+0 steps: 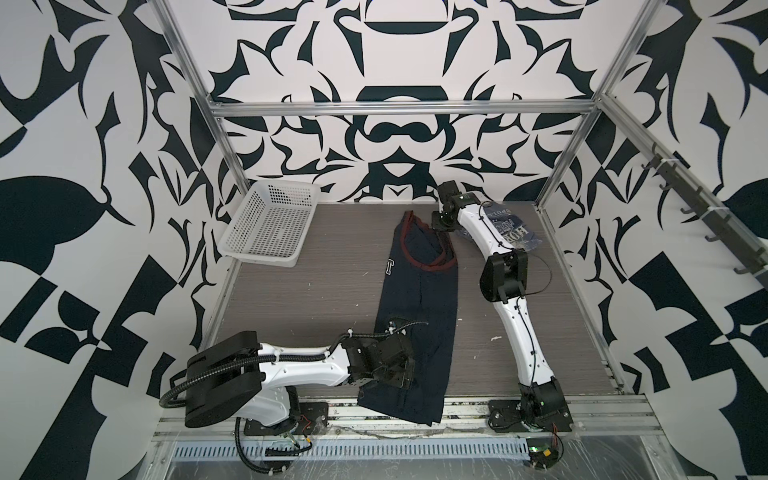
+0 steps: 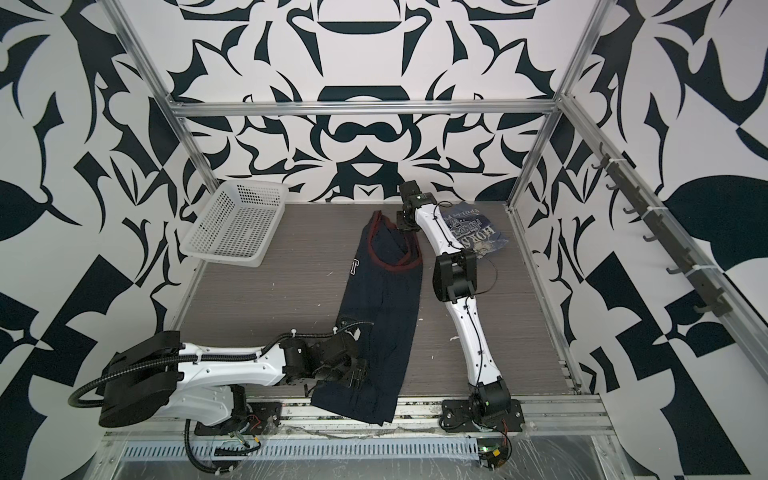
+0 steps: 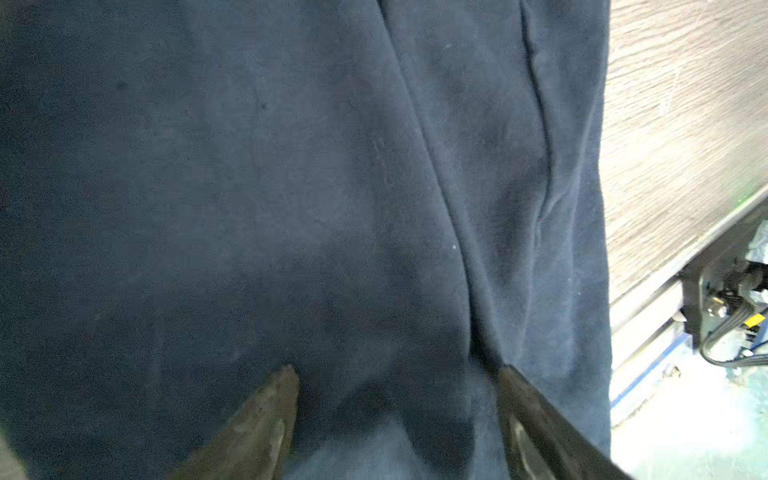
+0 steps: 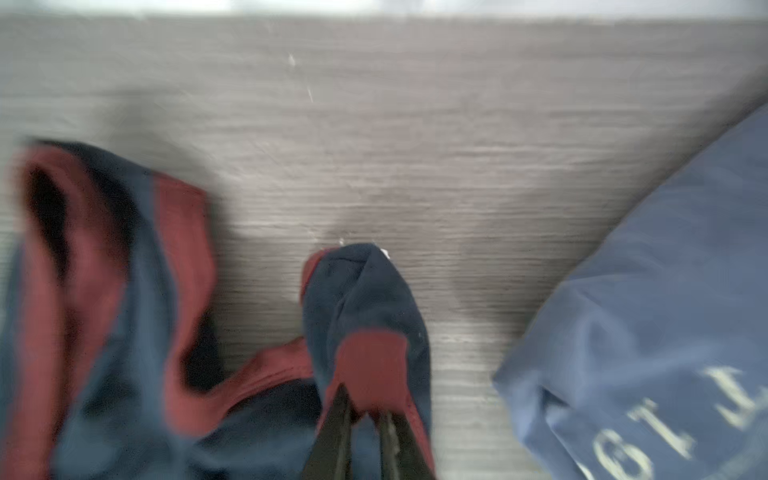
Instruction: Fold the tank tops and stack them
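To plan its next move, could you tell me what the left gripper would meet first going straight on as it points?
The navy tank top: the left gripper, jaws open, points at its cloth, which fills the wrist view ahead; the gap is hard to judge.

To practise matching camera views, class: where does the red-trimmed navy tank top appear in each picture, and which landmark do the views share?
A top view: navy tank top lies lengthwise mid-table.
A top view: navy tank top, same mid-table spot.
Left wrist: its cloth fills most of the frame.
Right wrist: its red-trimmed strap, pinched in the jaws of the right gripper.
Shared landmark: grey wood-grain tabletop.
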